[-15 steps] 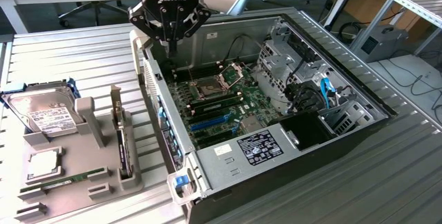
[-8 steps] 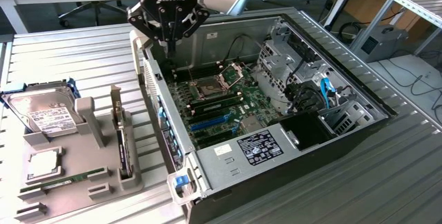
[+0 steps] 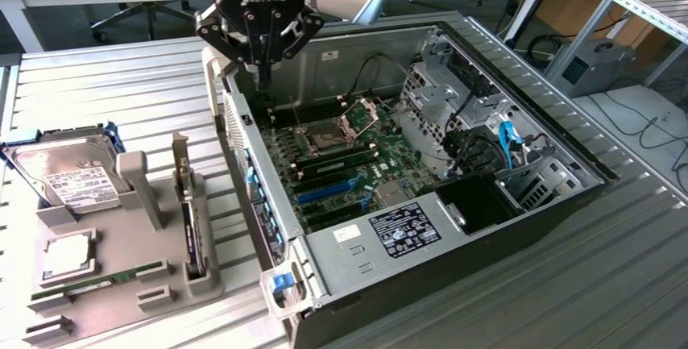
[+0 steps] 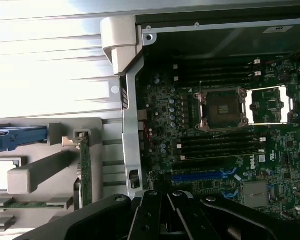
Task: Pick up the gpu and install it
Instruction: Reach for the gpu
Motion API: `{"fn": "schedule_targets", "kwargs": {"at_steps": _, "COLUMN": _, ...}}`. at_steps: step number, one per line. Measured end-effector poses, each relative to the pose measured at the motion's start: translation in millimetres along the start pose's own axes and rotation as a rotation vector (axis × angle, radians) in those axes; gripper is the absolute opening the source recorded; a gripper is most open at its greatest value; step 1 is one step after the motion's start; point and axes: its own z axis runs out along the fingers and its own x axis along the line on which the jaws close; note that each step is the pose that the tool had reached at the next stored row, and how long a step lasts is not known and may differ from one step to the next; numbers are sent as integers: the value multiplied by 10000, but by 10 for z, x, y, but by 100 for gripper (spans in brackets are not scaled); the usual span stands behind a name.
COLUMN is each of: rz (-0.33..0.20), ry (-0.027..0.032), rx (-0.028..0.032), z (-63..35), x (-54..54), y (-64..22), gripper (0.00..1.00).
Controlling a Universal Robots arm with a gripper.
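Observation:
The gpu (image 3: 192,228) stands on its edge in a slot of the grey holder tray (image 3: 129,284), its silver bracket end toward the back. In the wrist view the gpu (image 4: 85,170) appears as a thin green strip in the same tray. My gripper (image 3: 261,68) hangs over the back corner of the open computer case (image 3: 355,240), above the case wall nearest the tray. Its fingers are shut and hold nothing. It is well apart from the gpu.
Inside the case lies the green motherboard (image 4: 215,150) with an open CPU socket (image 4: 222,107) and a blue slot (image 4: 200,176). The tray also carries a hard drive (image 3: 70,176), a CPU chip (image 3: 67,256) and a RAM stick (image 3: 102,280). A ribbed metal table (image 3: 118,91) surrounds everything.

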Motion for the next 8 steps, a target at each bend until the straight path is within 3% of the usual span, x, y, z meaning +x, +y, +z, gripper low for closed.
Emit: {"fn": "schedule_targets", "kwargs": {"at_steps": 8, "rz": 0, "ry": 0, "rx": 0, "z": -1, "x": 33, "y": -2, "gripper": 11}}
